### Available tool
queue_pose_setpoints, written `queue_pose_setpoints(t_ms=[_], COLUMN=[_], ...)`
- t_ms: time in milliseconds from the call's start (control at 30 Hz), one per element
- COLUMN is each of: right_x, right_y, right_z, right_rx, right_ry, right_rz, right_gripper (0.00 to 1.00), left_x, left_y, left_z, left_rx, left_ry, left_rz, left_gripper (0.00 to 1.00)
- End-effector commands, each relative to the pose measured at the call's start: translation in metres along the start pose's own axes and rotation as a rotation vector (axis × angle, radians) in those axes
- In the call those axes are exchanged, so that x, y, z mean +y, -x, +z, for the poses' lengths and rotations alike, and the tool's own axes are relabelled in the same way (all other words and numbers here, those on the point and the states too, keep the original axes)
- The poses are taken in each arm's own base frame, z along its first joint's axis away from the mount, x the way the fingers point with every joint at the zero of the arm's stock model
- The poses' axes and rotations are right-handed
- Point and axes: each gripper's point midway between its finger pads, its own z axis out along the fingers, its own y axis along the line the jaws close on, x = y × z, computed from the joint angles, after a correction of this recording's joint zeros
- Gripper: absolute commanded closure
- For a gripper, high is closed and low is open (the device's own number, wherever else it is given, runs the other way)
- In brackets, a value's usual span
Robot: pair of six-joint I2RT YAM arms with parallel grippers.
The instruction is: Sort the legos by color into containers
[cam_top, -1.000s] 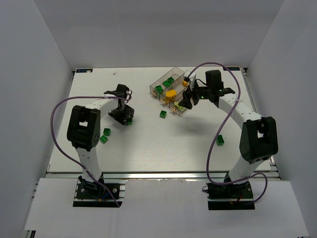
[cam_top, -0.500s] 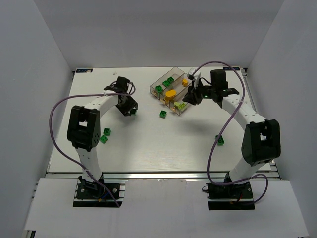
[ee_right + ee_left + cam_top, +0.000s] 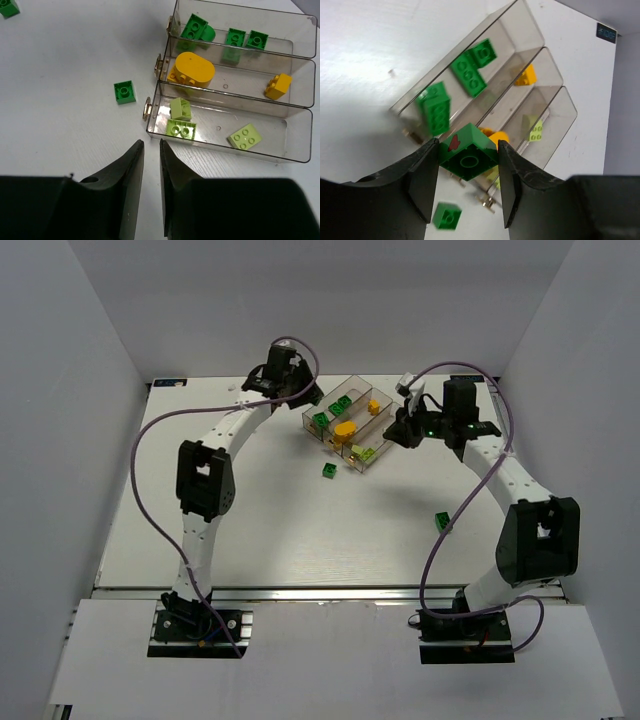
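Observation:
My left gripper [image 3: 468,149] is shut on a dark green lego [image 3: 470,156] and holds it in the air over the containers [image 3: 520,30]. In the top view that gripper [image 3: 298,392] hangs at the back beside the bins [image 3: 362,382]. The three clear bins [image 3: 225,150] lie side by side. One holds dark green bricks [image 3: 194,27], the middle one orange-yellow pieces [image 3: 192,67], the nearest one pale green bricks [image 3: 181,128]. My right gripper [image 3: 150,144] hovers just in front of the pale green bin, its jaws a narrow gap apart with nothing between them.
A loose dark green brick [image 3: 328,471] lies on the table just in front of the bins, also in the right wrist view [image 3: 124,92]. Another green brick [image 3: 441,522] sits under the right arm. White walls enclose the table on three sides.
The left arm swung from the table's left middle to the back, carrying the green brick above the bins. The right gripper pulled back rightward from the bins and narrowed its jaws.

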Motion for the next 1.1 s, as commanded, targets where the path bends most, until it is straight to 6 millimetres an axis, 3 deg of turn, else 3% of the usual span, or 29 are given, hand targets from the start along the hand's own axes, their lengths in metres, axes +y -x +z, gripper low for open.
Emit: queue_pose_setpoints(t_ms=[0, 100, 333, 567, 733, 800, 867, 900, 967, 1000, 1033, 1067], right_x=[-0.003, -0.004, -0.003, -0.003, -0.002, -0.002, -0.004, -0.012, -0.023, -0.029, -0.031, -0.031], right_y=[0.007, 0.004, -0.001, -0.005, -0.004, -0.005, -0.006, -0.008, 0.001, -0.013, -0.017, -0.023], right_z=[-0.013, -0.018, -0.025, -0.025, -0.027, -0.029, -0.032, -0.035, -0.043, -0.046, -0.048, -0.047], right_rx=[-0.024, -0.017, -0.009, -0.002, -0.002, 0.004, 0.005, 0.015, -0.03, -0.005, 0.004, 0.023], right_ry=[-0.037, -0.049, -0.064, -0.065, -0.069, -0.076, -0.101, -0.154, -0.241, -0.297, -0.32, -0.32], right_rz=[-0.018, -0.012, -0.014, -0.009, -0.012, -0.019, -0.042, -0.053, -0.079, -0.06, -0.053, -0.062], right_gripper=[0.74, 0.7, 0.63, 0.58, 0.53, 0.48, 0.24, 0.11, 0.11, 0.11, 0.1, 0.11], left_x=[-0.011, -0.01, -0.017, -0.014, -0.019, -0.025, -0.03, -0.039, -0.037, -0.02, -0.029, -0.02], left_y=[0.009, 0.014, 0.015, 0.009, 0.013, 0.022, 0.033, 0.044, 0.058, 0.053, 0.074, 0.08], left_z=[0.009, 0.02, 0.035, 0.037, 0.033, 0.025, 0.015, 0.001, -0.016, -0.019, -0.05, -0.063], left_rx=[-0.019, -0.049, -0.076, -0.061, -0.075, -0.098, -0.132, -0.16, -0.21, -0.22, -0.29, -0.32], left_ry=[0.001, 0.009, -0.031, -0.02, -0.03, -0.04, -0.044, -0.058, -0.025, 0.035, 0.025, 0.044], left_rz=[0.057, 0.04, -0.002, -0.003, -0.007, -0.006, 0.003, 0.013, 0.055, 0.068, 0.093, 0.097], left_gripper=[0.73, 0.61, 0.47, 0.28, 0.26, 0.26, 0.26, 0.26, 0.26, 0.26, 0.24, 0.22])
